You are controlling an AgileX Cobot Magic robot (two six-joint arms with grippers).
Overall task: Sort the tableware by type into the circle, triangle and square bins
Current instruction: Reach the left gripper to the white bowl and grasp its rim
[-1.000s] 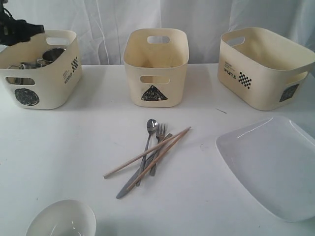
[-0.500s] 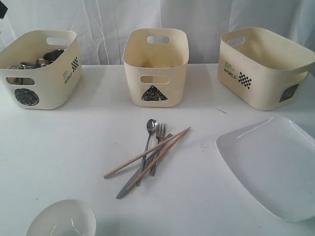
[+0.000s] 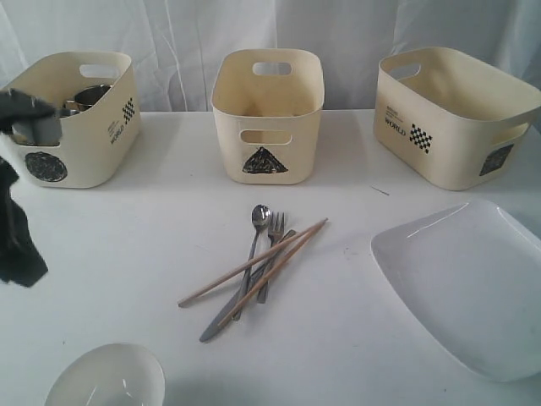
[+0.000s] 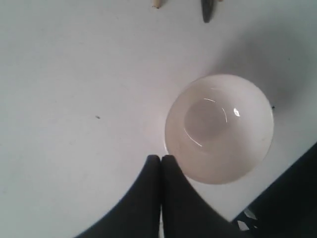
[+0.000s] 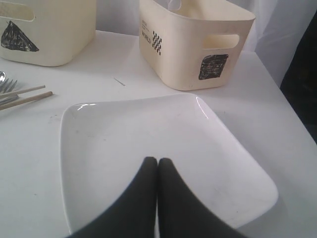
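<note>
Steel mugs (image 3: 88,94) show over the rim of the circle bin (image 3: 93,156); I cannot make out a steel bowl among them. The triangle bin (image 3: 267,114) and square bin (image 3: 448,127) look empty. Spoon (image 3: 259,218), fork (image 3: 275,230), knife (image 3: 221,321) and chopsticks (image 3: 254,264) lie crossed mid-table. The white bowl (image 3: 106,377) sits at the front left. My left gripper (image 4: 160,157) is shut and empty, hovering beside the bowl (image 4: 219,129). My right gripper (image 5: 157,160) is shut and empty above the white plate (image 5: 148,129).
My left arm (image 3: 19,228) hangs dark at the left edge, in front of the circle bin. The plate (image 3: 465,279) lies at the right of the table. A white curtain (image 3: 186,34) backs the bins. The table edge drops off beside the bowl (image 4: 292,198).
The left arm was over the circle bin, left the view, and now hangs lower at the left edge in front of that bin. The tableware has not moved.
</note>
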